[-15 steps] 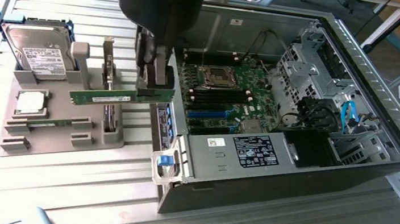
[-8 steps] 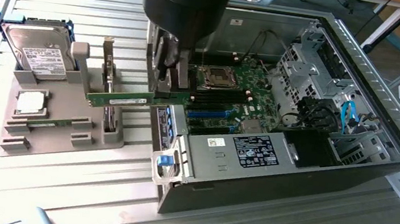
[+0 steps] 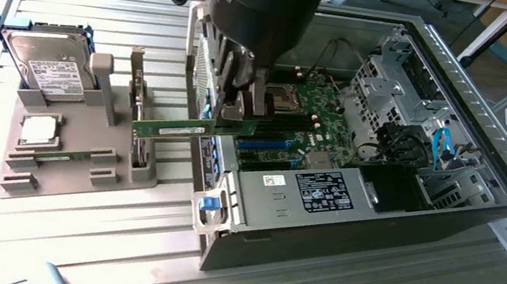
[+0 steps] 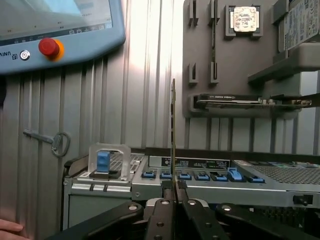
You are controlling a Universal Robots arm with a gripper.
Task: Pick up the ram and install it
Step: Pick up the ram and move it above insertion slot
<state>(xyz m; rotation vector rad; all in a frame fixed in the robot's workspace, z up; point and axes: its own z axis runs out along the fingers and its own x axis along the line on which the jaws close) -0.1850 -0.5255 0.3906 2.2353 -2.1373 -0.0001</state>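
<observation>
Partly hidden by the black arm (image 3: 265, 5), the case's far wall and the back corner of its motherboard (image 3: 310, 116) cannot be fully made out in the exterior view, and the arm itself is cut off by the picture's edge. In the wrist view the ram (image 4: 173, 125) shows edge-on as a thin line, so its chips are unreadable there, and the hard drive (image 4: 300, 25) is cropped at the frame's edge.

The open computer case (image 3: 440, 201) lies on its side on the slatted table (image 3: 77, 236). It holds the green motherboard, a grey unit with a printed label (image 3: 325, 191) and loose cables. Towards the exterior view's left, the grey holder (image 3: 68, 155) carries the hard drive (image 3: 45, 65) propped at its far end, a square silver processor chip (image 3: 39, 130) flat in a recess, and a card (image 3: 135, 91) standing on edge in a slot.

The ram (image 3: 173, 128) is a long, narrow green stick, nearly level, in the air over the gap between holder and case. The gripper (image 3: 245, 115) is clamped on one end of it. The free end reaches toward the holder. From the wrist, the gripper (image 4: 173, 190) pinches the stick's lower edge, both jaws pressed against it.
</observation>
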